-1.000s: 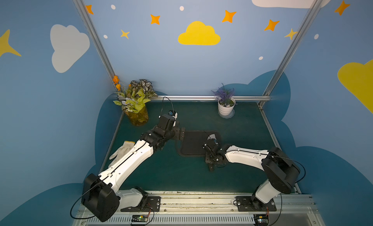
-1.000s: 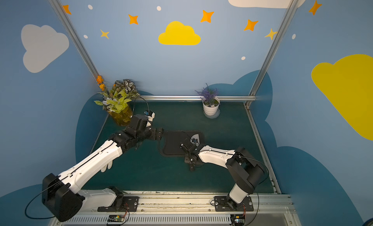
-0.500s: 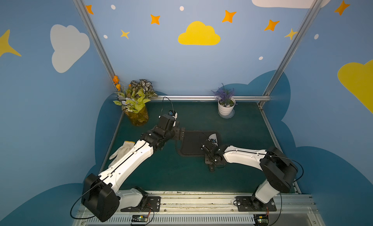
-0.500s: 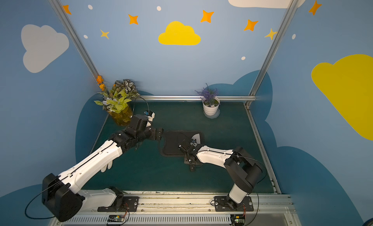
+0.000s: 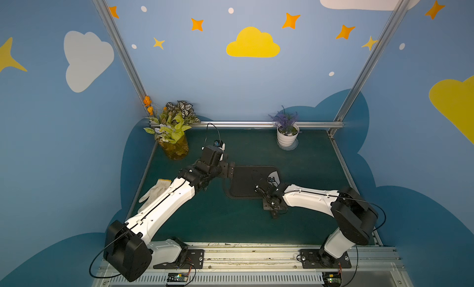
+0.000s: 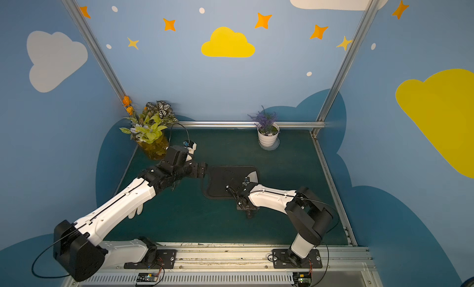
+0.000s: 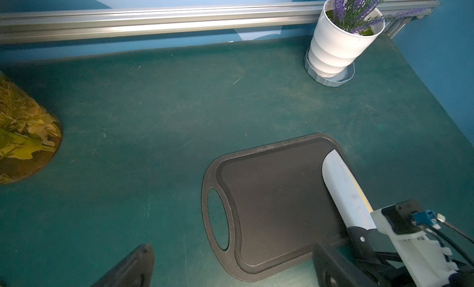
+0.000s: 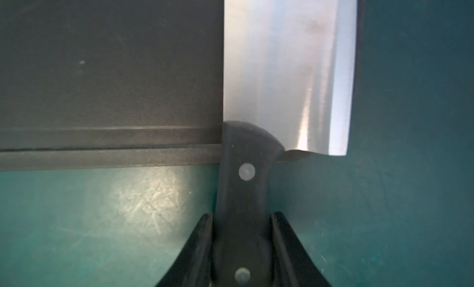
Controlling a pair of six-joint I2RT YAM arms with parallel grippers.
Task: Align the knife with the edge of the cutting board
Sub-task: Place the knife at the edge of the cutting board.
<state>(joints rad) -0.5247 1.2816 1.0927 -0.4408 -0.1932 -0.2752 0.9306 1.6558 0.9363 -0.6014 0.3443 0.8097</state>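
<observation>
The knife [image 8: 287, 67] has a smooth metal blade with a satin-brushed finish, glossy enough to throw bright streaks. Its handle looks like smooth, half-matt black plastic, set with two dull metal rivets. The board [image 8: 102, 55] is matt black, finely grained and plastic-looking, with faint scuffs. The mat [image 7: 179, 93] is dark green and matt, much scratched, with one worn, shinier patch. The right gripper [image 8: 241, 219] has fingers [image 8: 197, 249] of matt black plastic.

From the board:
- **One o'clock:** the pot [image 7: 336, 47] is smooth and white, either plastic or glazed.
- **Twelve:** the rail [image 7: 154, 19] is brushed aluminium.
- **Nine:** the glove [image 5: 156, 192] is white knitted cloth.
- **Ten:** the vase [image 5: 175, 151] is amber and see-through.

The arms [image 5: 166, 206] wear glossy white shells.
</observation>
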